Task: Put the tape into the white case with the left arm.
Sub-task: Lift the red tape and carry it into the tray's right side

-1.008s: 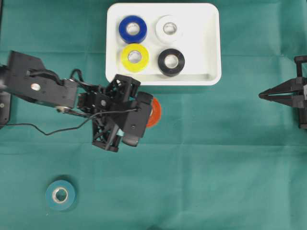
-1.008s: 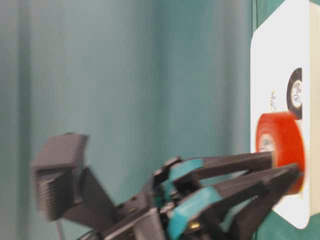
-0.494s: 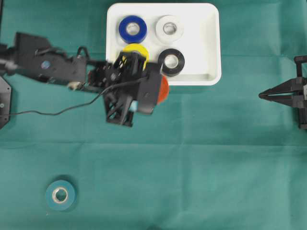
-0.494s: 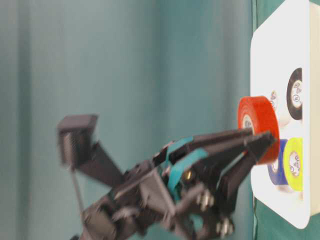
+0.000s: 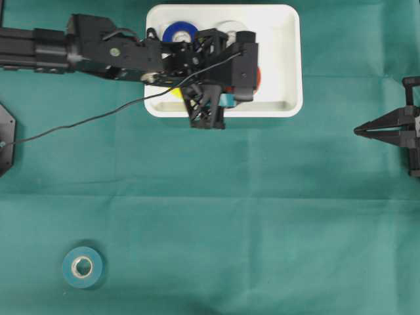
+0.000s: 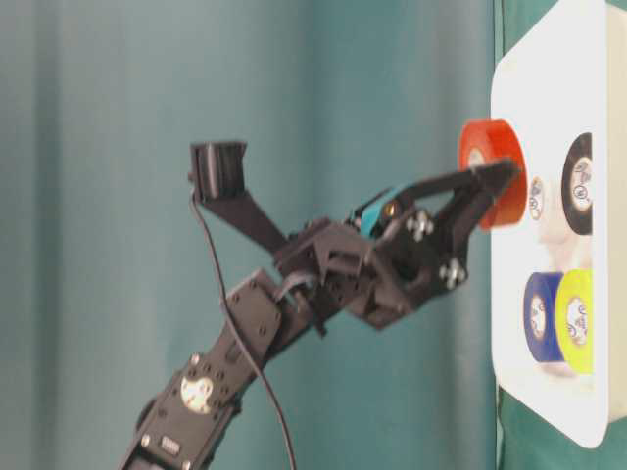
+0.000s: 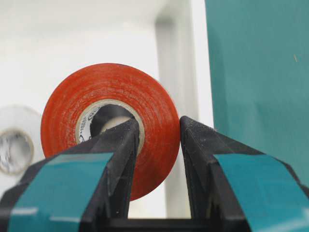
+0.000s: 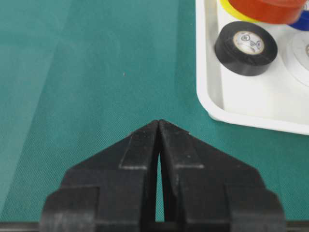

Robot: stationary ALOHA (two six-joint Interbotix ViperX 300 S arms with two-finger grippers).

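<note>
No text, brand or number can be read anywhere. The inner cardboard core of the glossy black tape roll (image 8: 246,47) carries small dark printed marks, too small to make out. The core of the red tape roll (image 7: 110,126) shows a strip of dark print along its edge, blurred and partly hidden. The other rolls show only blurred core marks.

You saw the red tape roll (image 7: 108,128) held roughly flat above the shallow white rectangular plastic case (image 5: 289,59), near its right side.
</note>
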